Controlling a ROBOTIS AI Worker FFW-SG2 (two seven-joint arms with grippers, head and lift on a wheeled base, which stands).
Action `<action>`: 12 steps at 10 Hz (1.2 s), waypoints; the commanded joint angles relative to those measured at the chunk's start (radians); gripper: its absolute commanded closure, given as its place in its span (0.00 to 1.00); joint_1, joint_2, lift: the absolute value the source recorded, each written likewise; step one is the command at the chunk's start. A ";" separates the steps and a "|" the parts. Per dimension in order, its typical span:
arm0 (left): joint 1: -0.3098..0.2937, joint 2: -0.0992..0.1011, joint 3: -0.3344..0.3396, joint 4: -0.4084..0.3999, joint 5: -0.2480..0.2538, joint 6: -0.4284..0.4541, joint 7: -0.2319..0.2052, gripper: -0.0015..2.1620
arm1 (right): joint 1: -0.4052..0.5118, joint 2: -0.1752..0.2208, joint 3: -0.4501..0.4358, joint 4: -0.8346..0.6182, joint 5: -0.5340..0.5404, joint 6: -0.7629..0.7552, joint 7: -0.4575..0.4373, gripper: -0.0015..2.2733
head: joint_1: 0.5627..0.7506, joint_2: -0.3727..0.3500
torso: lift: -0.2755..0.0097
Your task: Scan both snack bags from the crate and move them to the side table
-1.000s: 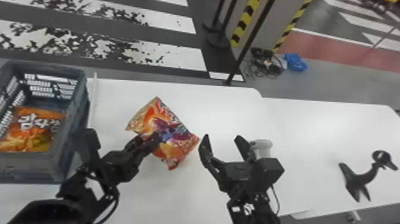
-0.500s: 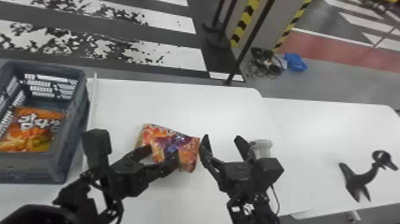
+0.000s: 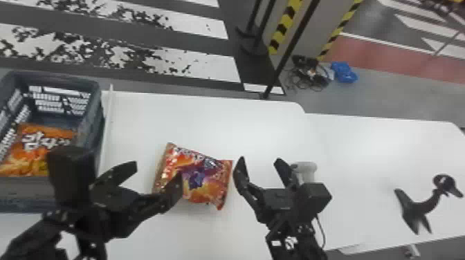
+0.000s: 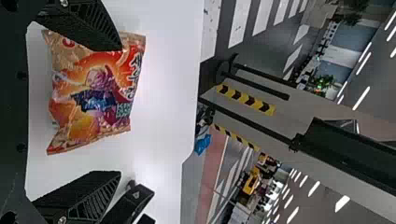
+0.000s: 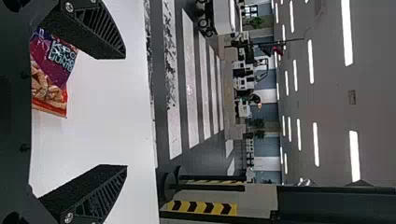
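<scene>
My left gripper [image 3: 157,173] is open at the left end of an orange-red snack bag [image 3: 204,176] on the white table; one finger overlaps the bag's near part. In the left wrist view, the same bag [image 4: 93,93] lies between the spread fingers of the left gripper [image 4: 119,112]. Right of the bag, my right gripper [image 3: 261,160] stands open and holds nothing. In the right wrist view, part of the bag [image 5: 51,70] shows near one finger of the right gripper [image 5: 125,112]. Another orange snack bag [image 3: 34,148] lies in the grey crate [image 3: 93,114].
A white scanner-like device [image 3: 304,169] stands just behind the right gripper. Farther right, a black curved stand [image 3: 420,207] rests on the side table [image 3: 363,145]. Black posts and a striped pillar [image 3: 283,27] rise beyond the table.
The left gripper has come away from the bag and opened, shifting left. The bag has gone from tilted up at the left gripper to lying on the table. The right arm has kept still.
</scene>
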 commanded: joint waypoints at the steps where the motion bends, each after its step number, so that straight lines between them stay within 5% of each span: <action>1: 0.027 -0.007 0.066 -0.036 -0.033 -0.028 0.001 0.03 | -0.001 0.001 -0.009 -0.002 -0.015 0.018 0.000 0.04 | 0.70 0.03 | 0.70; 3: 0.053 0.005 0.120 -0.056 -0.139 -0.148 0.019 0.03 | -0.002 0.001 -0.018 -0.008 -0.043 0.067 0.003 0.04 | 0.70 0.11 | 0.70; 5: 0.079 0.029 0.169 -0.054 -0.154 -0.295 0.025 0.03 | -0.011 0.001 -0.027 -0.033 -0.063 0.169 0.006 0.04 | 0.70 0.19 | 0.70; 7: 0.116 0.063 0.204 -0.036 -0.168 -0.513 0.028 0.03 | -0.068 -0.009 -0.061 -0.051 -0.149 0.353 0.087 0.04 | 0.70 0.26 | 0.70; 9: 0.142 0.078 0.244 -0.008 -0.166 -0.590 0.041 0.04 | -0.156 -0.009 -0.104 -0.077 -0.204 0.690 0.152 0.04 | 0.70 0.33 | 0.70; 12: 0.168 0.086 0.272 0.004 -0.110 -0.639 0.031 0.04 | -0.274 -0.012 -0.139 -0.051 -0.224 0.920 0.196 0.04 | 0.70 0.41 | 0.70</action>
